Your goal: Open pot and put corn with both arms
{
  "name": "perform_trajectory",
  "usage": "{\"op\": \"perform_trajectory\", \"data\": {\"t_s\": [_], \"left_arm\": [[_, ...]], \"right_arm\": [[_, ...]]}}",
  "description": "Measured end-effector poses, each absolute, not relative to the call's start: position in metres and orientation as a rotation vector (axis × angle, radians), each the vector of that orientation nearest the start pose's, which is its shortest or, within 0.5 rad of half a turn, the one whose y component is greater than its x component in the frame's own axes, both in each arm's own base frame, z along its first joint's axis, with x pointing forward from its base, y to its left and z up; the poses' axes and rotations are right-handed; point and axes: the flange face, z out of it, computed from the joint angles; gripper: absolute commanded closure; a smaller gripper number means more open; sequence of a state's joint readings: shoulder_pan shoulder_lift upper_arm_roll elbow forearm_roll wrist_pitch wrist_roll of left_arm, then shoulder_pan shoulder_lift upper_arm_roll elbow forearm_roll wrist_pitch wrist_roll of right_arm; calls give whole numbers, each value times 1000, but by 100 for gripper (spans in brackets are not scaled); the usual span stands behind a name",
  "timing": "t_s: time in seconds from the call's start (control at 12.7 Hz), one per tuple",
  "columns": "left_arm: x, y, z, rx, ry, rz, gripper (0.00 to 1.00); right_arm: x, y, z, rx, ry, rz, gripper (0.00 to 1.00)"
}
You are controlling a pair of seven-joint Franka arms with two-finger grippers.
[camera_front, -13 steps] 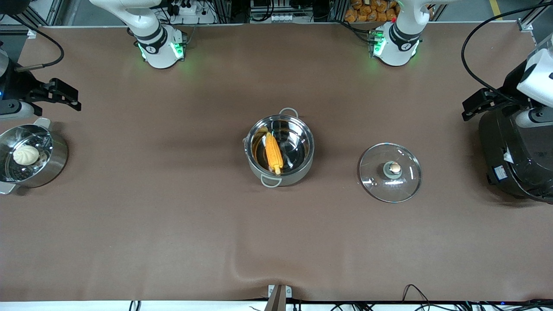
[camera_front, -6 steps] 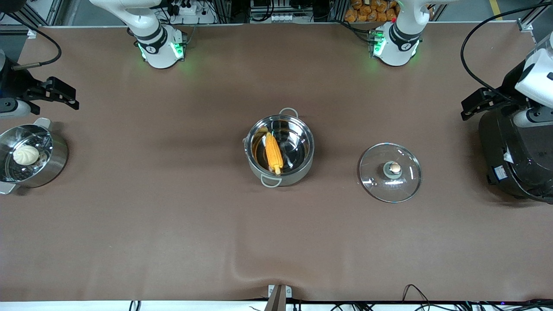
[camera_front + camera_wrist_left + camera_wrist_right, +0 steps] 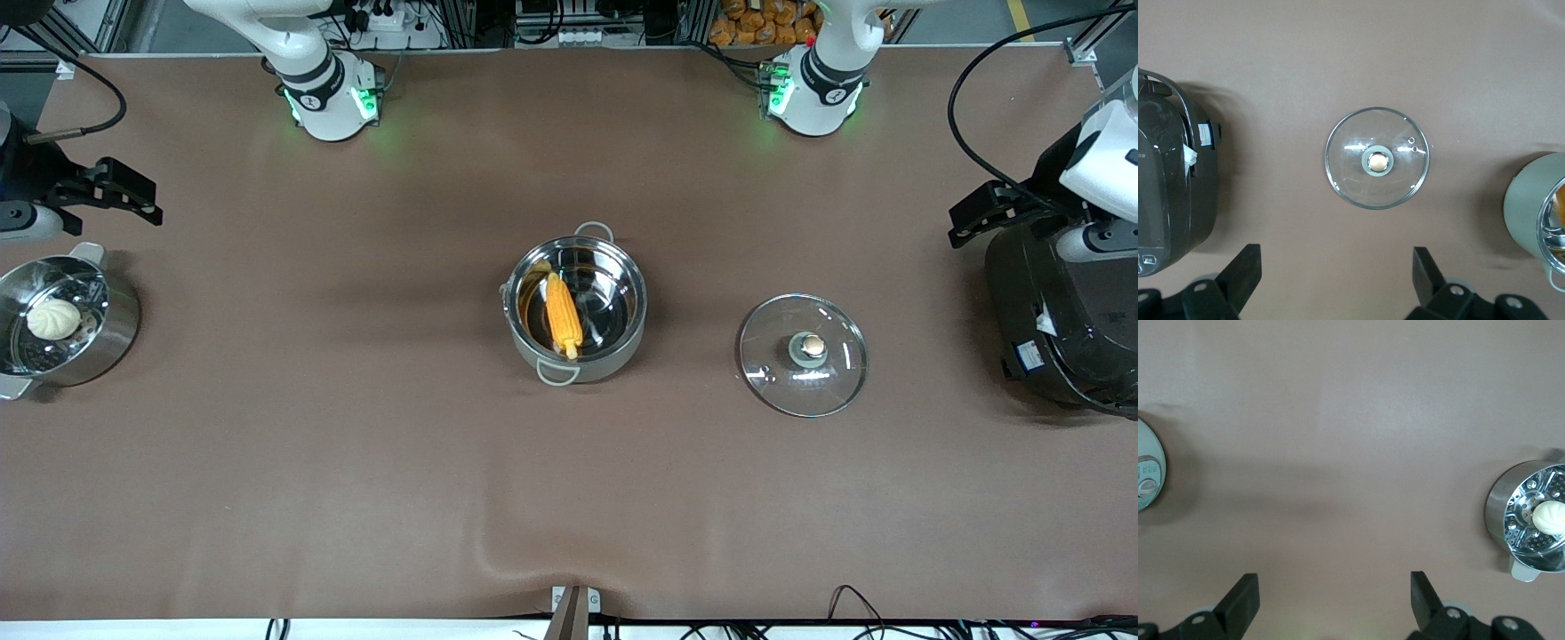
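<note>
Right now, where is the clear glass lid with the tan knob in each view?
Front view: clear glass lid flat on the table, beside the shiny steel pot.
Left wrist view: lid mid-picture.
Right wrist view: not in it.
Shared landmark: black rice cooker.

No legible text, brand or number in any view. The black rice cooker [image 3: 1062, 320] carries a small blue-and-white label [image 3: 1031, 356] and a white tag [image 3: 1047, 322]; the print on both is too small to read.
</note>
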State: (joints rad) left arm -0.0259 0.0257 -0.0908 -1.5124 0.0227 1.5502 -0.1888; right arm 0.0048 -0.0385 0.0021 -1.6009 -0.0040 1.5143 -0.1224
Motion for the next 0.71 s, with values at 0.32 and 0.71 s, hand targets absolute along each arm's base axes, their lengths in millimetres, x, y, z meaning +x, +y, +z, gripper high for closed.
{"op": "perform_trajectory", "data": {"t_s": [0.32, 0.71], "left_arm": [[556, -64, 636, -3120, -108, -8, 0], [552, -61, 643, -3117, -116, 18, 0]], "right_arm": [[536, 3, 626, -3135, -203, 76, 0], [536, 3, 626, -3135, -204, 77, 0]]}}
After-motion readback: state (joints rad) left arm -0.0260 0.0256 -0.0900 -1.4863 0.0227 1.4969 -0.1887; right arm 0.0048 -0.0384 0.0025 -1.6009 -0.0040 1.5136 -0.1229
